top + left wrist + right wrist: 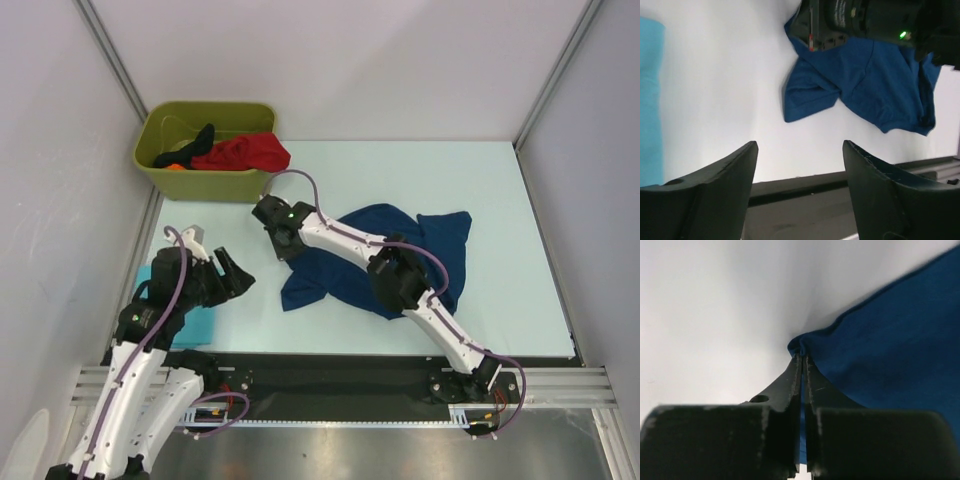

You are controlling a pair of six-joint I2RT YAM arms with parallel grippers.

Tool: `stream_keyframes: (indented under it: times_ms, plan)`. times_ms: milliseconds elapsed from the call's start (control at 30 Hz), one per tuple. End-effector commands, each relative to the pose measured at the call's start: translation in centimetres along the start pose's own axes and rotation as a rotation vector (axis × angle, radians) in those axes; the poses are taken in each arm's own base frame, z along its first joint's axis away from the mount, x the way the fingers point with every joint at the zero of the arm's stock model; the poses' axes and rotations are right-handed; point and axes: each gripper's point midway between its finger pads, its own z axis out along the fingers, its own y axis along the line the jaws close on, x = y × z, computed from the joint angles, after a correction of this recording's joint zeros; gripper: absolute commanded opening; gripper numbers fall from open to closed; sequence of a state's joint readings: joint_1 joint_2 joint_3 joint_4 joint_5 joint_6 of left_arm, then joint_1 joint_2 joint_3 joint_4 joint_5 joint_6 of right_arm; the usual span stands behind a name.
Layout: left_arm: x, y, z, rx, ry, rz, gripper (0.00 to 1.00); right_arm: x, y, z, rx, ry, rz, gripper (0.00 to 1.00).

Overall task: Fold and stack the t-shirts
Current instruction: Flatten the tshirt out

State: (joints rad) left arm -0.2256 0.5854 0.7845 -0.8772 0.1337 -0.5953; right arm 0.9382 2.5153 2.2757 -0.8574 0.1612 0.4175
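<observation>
The navy tee point(445, 240) lay crumpled mid-table point(420, 170), not yet spread for folding. The right gripper point(802, 357) was clenched on a pinch of its hem, on the side toward the far left corner, with cloth bunched at the tips. The left gripper point(800, 147) hung released and empty by the near left edge (beside a turquoise tee point(198, 328), seemingly already folded). The next move probably called for the left to take another edge so both could pull the tee flat.
</observation>
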Motion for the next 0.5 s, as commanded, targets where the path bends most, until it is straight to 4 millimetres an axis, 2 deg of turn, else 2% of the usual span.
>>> stream_keyframes:
  times_ms: [0, 33, 67, 100, 133, 167, 200, 233, 267, 333, 367, 400, 433, 467]
  plan:
    - [2.1, -0.6, 2.4, 0.077, 0.096, -0.036, 0.7, -3.6, -3.6, -4.3, 0.07, -0.065, 0.086, 0.0]
    - [2.8, -0.7, 3.3, 0.092, 0.13, -0.055, 0.65, -5.9, -3.9, -8.6, 0.028, -0.139, 0.113, 0.0]
    - [3.1, -1.0, 4.0, 0.114, 0.144, -0.069, 0.53, -7.1, -4.5, -11.0, -0.018, -0.174, 0.109, 0.0]
    - [3.5, -1.4, 5.0, 0.156, 0.153, -0.085, 0.5, -7.0, -5.0, -11.8, -0.048, -0.182, 0.108, 0.0]
    - [3.8, -1.7, 5.6, 0.17, 0.16, -0.073, 0.46, -7.4, -5.1, -13.4, -0.094, -0.196, 0.104, 0.0]
    - [4.3, -1.6, 6.7, 0.158, 0.193, -0.072, 0.43, -8.2, -4.8, -17.3, -0.171, -0.234, 0.102, 0.0]
    - [3.9, -2.1, 7.4, 0.169, 0.184, -0.04, 0.44, -8.3, -6.6, -18.4, -0.16, -0.226, 0.122, 0.0]
    - [4.5, -2.6, 7.9, 0.174, 0.214, -0.004, 0.47, -8.2, -6.7, -19.9, -0.202, -0.227, 0.116, 0.0]
    - [5.5, -2.2, 9.3, 0.131, 0.282, -0.002, 0.58, -8.3, -7.0, -22.4, -0.234, -0.247, 0.112, 0.0]
    - [5.7, -2.7, 10.3, 0.127, 0.328, 0.009, 0.74, -6.8, -9.2, -24.1, -0.204, -0.21, 0.127, 0.0]
    - [5.9, -2.5, 10.9, 0.112, 0.343, 0.005, 0.82, -6.2, -9.5, -24.9, -0.216, -0.199, 0.134, 0.0]
    - [6.2, -2.2, 11.9, 0.091, 0.362, 0.003, 0.83, -5.7, -10.5, -27.5, -0.219, -0.226, 0.154, 0.0]
    - [6.3, -2.1, 12.4, 0.086, 0.364, 0.007, 0.84, -4.1, -11.1, -27.3, -0.204, -0.19, 0.169, 0.0]
    - [6.4, -2.0, 12.9, 0.08, 0.371, 0.011, 0.85, -3.6, -11.6, -28.5, -0.201, -0.21, 0.181, 0.0]
